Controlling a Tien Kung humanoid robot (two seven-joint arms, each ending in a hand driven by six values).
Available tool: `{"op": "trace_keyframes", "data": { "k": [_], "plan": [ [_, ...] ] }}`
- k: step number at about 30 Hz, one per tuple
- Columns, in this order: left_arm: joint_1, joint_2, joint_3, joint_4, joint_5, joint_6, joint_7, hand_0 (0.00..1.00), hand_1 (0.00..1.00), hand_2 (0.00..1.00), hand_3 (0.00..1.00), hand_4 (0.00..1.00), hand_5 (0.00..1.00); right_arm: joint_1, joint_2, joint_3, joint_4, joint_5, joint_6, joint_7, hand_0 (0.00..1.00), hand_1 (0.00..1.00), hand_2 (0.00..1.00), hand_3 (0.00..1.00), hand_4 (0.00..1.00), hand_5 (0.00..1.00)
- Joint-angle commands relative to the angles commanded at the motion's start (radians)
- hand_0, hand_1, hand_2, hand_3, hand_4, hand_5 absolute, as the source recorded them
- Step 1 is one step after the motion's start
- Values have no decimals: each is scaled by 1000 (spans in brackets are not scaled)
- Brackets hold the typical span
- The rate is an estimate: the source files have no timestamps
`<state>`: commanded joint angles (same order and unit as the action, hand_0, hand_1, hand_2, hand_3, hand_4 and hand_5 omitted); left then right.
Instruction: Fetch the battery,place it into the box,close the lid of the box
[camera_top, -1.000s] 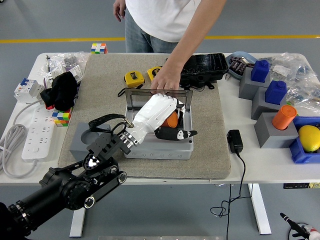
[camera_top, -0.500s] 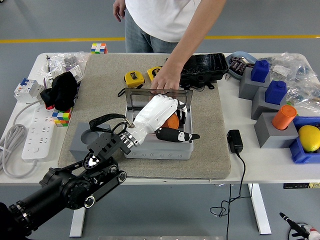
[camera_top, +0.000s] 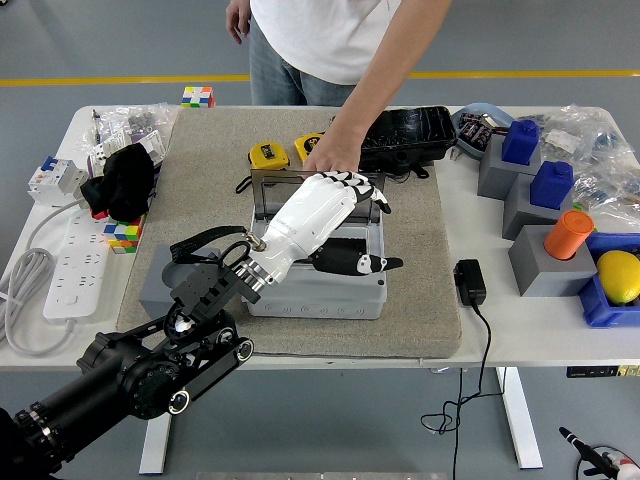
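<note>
The grey box (camera_top: 318, 297) sits on the felt mat (camera_top: 420, 250) with its lid (camera_top: 263, 198) standing upright at the far side. A person's hand (camera_top: 331, 158) rests on the lid's top edge. My left hand (camera_top: 378, 232), white with black fingertips, hovers over the box opening with its fingers spread and thumb stretched out. It holds nothing. No battery shows; the palm and wrist cover most of the box's inside.
Two yellow tape measures (camera_top: 268, 155) and a black case (camera_top: 405, 135) lie behind the box. A black adapter (camera_top: 469, 282) lies right of the mat, grey blocks (camera_top: 545, 262) with blue and orange pieces beyond it. A grey holder (camera_top: 160, 288) and power strip (camera_top: 75, 268) sit at left.
My left hand has lifted and its fingers have spread toward the lid's top edge. The orange battery seen under the palm earlier no longer shows. The person's hand stays on the lid.
</note>
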<state>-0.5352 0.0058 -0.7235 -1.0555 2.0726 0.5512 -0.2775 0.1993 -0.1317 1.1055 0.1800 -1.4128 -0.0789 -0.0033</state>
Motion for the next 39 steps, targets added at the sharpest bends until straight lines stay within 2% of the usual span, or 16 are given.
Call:
{"op": "trace_keyframes", "data": {
  "k": [1, 2, 7, 8, 13, 14, 18, 20, 25, 26, 28, 31, 32, 37, 38, 39],
  "plan": [
    [2, 1, -6, -10, 5, -1, 1, 701, 769, 692, 652, 998, 691, 0, 0, -3, 0, 3, 0, 0, 867, 792, 772, 847, 998, 998],
    [3, 3, -12, -20, 10, -2, 2, 803, 867, 783, 746, 998, 703, 0, 0, -3, 0, 2, 0, 0, 867, 792, 772, 847, 998, 998],
    [12, 18, -61, -98, 31, -37, 26, 803, 867, 783, 746, 998, 703, -3, 1, -1, 0, 2, 0, 0, 867, 792, 772, 847, 998, 998],
    [14, 22, -69, -114, 29, -40, 27, 934, 959, 905, 842, 998, 917, -3, 1, 2, 0, -2, 0, -1, 867, 792, 772, 846, 998, 998],
    [12, 35, -110, -182, 16, -65, 46, 934, 959, 905, 842, 998, 917, -2, 0, 15, 0, -13, 1, -3, 867, 792, 772, 846, 998, 998],
    [7, 39, -122, -190, 10, -85, 61, 998, 998, 995, 938, 998, 998, -1, 0, 11, 0, -9, 0, -2, 866, 792, 771, 846, 998, 998],
    [-8, 51, -154, -188, -2, -157, 111, 998, 998, 995, 938, 998, 998, 3, 1, 2, 0, 2, -1, 0, 866, 792, 771, 846, 998, 998],
    [-13, 60, -174, -184, -7, -227, 156, 998, 998, 998, 977, 998, 998, 4, 1, 6, 0, -1, -1, 0, 867, 791, 771, 846, 998, 998],
    [-17, 73, -211, -184, -23, -395, 269, 998, 998, 998, 977, 998, 998, 0, 1, 26, 0, -18, 0, -3, 867, 791, 771, 846, 998, 998],
    [-17, 75, -215, -185, -21, -419, 286, 998, 995, 963, 910, 998, 998, -1, 1, 27, 0, -19, 0, -4, 866, 791, 771, 846, 998, 998],
    [-15, 81, -220, -191, -19, -463, 318, 998, 995, 963, 910, 998, 998, 0, 2, 27, 0, -18, 0, -3, 866, 791, 771, 846, 998, 998],
    [-14, 94, -218, -205, -6, -495, 348, 998, 995, 963, 910, 998, 998, 1, 2, 20, 0, -10, -1, -2, 866, 791, 771, 846, 998, 998],
    [-14, 100, -219, -214, -4, -502, 355, 917, 898, 883, 870, 998, 998, 1, 1, 21, 0, -10, -1, -2, 867, 790, 770, 846, 998, 998],
    [-8, 114, -241, -252, 19, -506, 363, 917, 898, 883, 870, 998, 998, 1, -1, 26, 0, -14, -1, -2, 867, 790, 770, 846, 998, 998],
    [-6, 117, -246, -261, 27, -507, 364, 708, 723, 731, 765, 998, 998, 2, -2, 28, 0, -15, -1, -2, 866, 791, 770, 846, 998, 998],
    [-3, 121, -250, -272, 32, -507, 366, 708, 723, 731, 765, 998, 998, 1, -2, 30, 0, -16, -1, -2, 866, 791, 770, 846, 998, 998]
  ]
}}
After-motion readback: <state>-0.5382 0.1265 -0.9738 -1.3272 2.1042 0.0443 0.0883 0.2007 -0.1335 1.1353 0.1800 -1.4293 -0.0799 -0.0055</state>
